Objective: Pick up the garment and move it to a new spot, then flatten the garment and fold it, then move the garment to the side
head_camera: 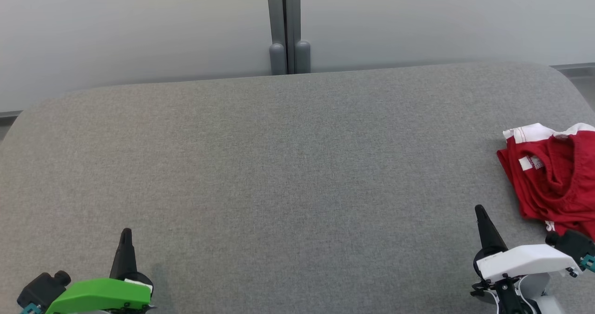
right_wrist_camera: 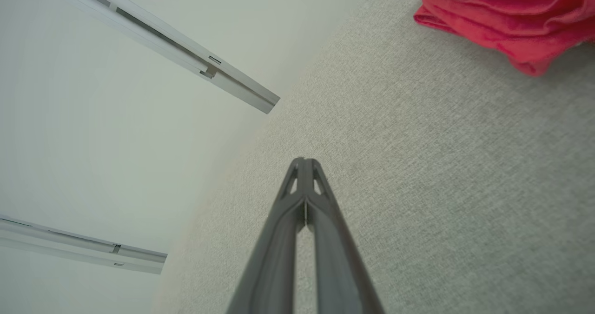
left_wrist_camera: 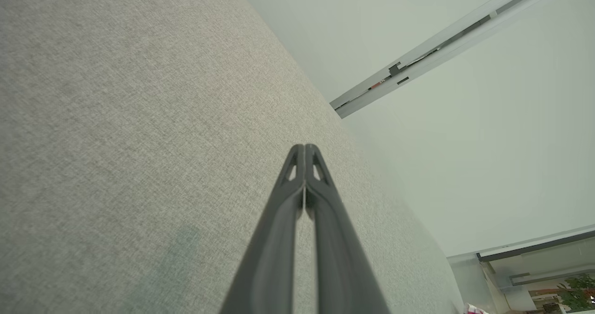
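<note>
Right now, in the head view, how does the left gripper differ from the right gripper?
The left gripper has a green housing; the right gripper has a white one. The left gripper stands at the lower left, far from the red garment; the right gripper stands at the lower right, close beside it. Both are shut, hold nothing, and their dark fingers point up the view over the grey fabric surface.
</note>
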Tool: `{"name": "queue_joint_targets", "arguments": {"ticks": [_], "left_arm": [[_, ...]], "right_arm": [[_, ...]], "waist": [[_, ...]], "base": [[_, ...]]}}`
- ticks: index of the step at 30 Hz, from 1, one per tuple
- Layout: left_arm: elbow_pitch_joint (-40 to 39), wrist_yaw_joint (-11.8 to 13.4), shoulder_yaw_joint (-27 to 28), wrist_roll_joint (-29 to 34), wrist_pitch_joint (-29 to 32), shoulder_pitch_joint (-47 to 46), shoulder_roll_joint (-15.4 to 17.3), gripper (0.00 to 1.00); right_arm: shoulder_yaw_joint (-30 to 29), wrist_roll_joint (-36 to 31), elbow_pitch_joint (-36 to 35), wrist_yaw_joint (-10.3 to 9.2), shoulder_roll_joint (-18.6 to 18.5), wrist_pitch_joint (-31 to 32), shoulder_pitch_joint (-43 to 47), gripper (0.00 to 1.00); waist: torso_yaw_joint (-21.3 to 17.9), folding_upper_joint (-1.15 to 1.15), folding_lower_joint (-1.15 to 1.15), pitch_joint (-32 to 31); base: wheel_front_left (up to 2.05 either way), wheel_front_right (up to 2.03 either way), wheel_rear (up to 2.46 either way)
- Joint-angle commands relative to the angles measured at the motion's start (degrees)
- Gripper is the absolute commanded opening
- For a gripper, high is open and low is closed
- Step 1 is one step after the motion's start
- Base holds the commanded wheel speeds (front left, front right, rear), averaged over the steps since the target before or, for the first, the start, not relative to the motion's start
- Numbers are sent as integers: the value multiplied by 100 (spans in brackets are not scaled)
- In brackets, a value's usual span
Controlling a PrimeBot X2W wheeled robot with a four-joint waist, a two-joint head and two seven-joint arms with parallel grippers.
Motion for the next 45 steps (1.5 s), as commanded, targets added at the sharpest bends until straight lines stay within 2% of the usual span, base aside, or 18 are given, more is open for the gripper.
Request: {"name": "queue_joint_targets", "arguments": {"ticks": [1,45], "left_arm": [[-71,-9,42,-167,35,-172,20,0],[-144,-16,211,-2475,653,-467,-25,0]], "right_arm": [[-32,184,-93,-3,-39,45,-97,0],[-236,2548,-406,-4,-55,664,-121,0]], "waist": [[-4,0,0,0],[-146,0,0,-7]], "base": [[0,0,0],[0,0,0]]}}
